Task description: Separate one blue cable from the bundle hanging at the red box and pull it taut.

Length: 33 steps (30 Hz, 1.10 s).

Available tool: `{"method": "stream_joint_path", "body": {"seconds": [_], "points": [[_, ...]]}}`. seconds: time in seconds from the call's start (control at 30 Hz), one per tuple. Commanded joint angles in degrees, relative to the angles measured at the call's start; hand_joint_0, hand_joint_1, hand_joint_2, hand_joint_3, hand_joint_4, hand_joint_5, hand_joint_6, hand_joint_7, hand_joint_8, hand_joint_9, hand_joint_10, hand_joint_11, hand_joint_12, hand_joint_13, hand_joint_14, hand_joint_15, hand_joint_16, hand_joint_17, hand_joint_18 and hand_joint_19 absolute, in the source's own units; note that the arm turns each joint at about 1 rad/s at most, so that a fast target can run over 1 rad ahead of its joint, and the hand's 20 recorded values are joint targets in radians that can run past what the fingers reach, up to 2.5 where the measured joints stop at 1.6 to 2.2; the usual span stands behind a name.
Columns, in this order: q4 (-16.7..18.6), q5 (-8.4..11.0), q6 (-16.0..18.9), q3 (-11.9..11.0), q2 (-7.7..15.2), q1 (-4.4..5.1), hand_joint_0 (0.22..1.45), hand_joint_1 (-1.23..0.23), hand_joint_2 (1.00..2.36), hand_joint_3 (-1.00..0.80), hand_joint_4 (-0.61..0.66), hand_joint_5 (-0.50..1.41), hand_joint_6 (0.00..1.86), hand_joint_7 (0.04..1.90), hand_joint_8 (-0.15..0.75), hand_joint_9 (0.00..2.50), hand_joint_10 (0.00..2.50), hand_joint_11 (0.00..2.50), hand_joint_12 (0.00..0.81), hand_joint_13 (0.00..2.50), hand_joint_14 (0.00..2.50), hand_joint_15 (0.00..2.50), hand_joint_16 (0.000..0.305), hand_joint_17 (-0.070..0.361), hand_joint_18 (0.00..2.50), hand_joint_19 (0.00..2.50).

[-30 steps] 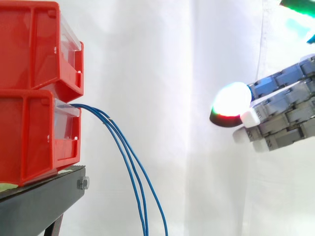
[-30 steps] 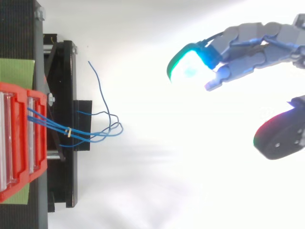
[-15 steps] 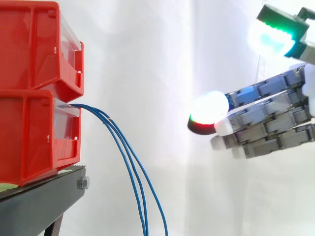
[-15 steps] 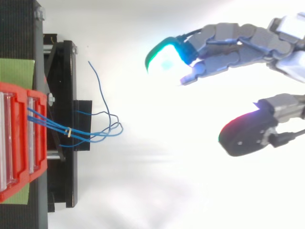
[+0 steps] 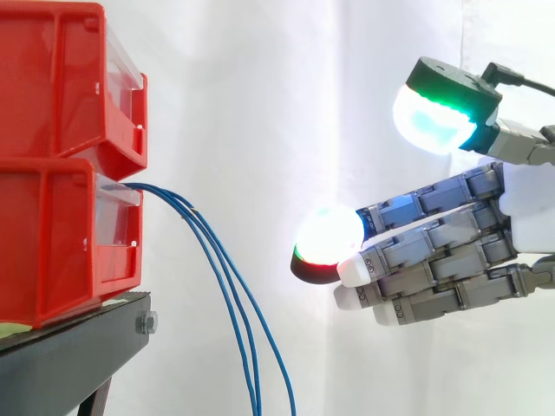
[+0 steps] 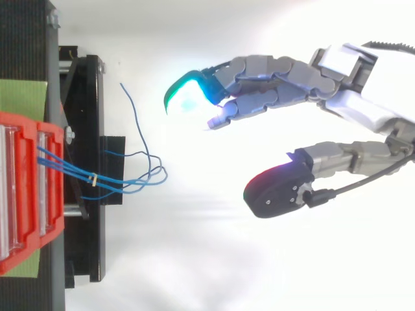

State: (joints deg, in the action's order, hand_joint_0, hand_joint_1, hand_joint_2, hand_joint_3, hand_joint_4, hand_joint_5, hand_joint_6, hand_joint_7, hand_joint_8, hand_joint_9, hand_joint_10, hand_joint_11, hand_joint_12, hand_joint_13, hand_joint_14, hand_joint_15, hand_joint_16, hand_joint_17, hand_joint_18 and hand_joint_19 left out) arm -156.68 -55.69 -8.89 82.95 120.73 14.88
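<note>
Hovering level with the lower red box (image 5: 61,234), the hand (image 5: 451,251) is well apart from the blue cables (image 5: 229,303), with its fingers straight and close together, the thumb held wide of them, and nothing in its hold. The cables leave the box front and droop in a loose bundle past the black stand (image 5: 78,355). From above, one strand (image 6: 137,120) strays clear of the rest. The step in hand looks like the reach, with no cable separated yet. The next move calls for pinching a single strand, likely that stray one, without catching its neighbours.
</note>
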Motion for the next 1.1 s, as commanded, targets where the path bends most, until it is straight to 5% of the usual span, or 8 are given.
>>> {"method": "stream_joint_path", "body": {"seconds": [0.0,0.03,0.07,0.17,0.3,0.7,0.83,1.07], "points": [[1.91,1.28,-2.18,-0.51,1.09,0.24,0.50,-0.66,1.00,-0.50,0.29,-0.19,0.50,0.78,0.337,0.58,0.00,0.15,0.286,0.43,0.00,0.03,0.030,0.067,0.27,0.06],[2.17,1.54,-2.45,-0.51,1.53,0.24,0.50,-0.66,1.00,-0.50,0.30,-0.19,0.50,0.78,0.338,0.59,0.00,0.15,0.286,0.43,0.00,0.04,0.030,0.067,0.27,0.05],[2.08,1.72,-0.60,-3.15,4.78,0.24,0.50,-0.66,1.00,-0.50,0.30,-0.19,0.50,0.78,0.339,0.59,0.00,0.15,0.286,0.43,0.00,0.04,0.030,0.068,0.28,0.05],[1.12,0.23,1.16,-5.17,7.33,0.24,0.50,-0.66,1.00,-0.50,0.30,-0.19,0.50,0.78,0.340,0.60,0.00,0.15,0.287,0.43,0.00,0.04,0.030,0.067,0.28,0.05],[0.68,-1.88,1.86,-5.78,7.41,0.06,0.50,-0.66,1.00,-0.50,0.30,-0.19,0.50,0.78,0.339,0.60,0.00,0.16,0.288,0.43,0.00,0.04,0.030,0.067,0.28,0.05],[2.70,-1.80,-0.78,-7.98,9.79,0.15,0.50,-0.65,1.00,-0.50,0.31,-0.18,0.50,0.78,0.339,0.60,0.00,0.16,0.287,0.44,0.00,0.04,0.030,0.067,0.29,0.06],[2.88,-2.67,2.83,-9.30,11.54,-0.20,0.51,-0.65,1.00,-0.50,0.31,-0.18,0.50,0.79,0.340,0.61,0.00,0.16,0.289,0.45,0.00,0.05,0.030,0.067,0.29,0.07],[1.29,-3.47,3.09,-10.35,11.54,-0.20,0.51,-0.64,1.00,-0.50,0.34,-0.16,0.50,0.81,0.342,0.66,0.00,0.16,0.284,0.49,0.00,0.06,0.029,0.066,0.33,0.08]]}}
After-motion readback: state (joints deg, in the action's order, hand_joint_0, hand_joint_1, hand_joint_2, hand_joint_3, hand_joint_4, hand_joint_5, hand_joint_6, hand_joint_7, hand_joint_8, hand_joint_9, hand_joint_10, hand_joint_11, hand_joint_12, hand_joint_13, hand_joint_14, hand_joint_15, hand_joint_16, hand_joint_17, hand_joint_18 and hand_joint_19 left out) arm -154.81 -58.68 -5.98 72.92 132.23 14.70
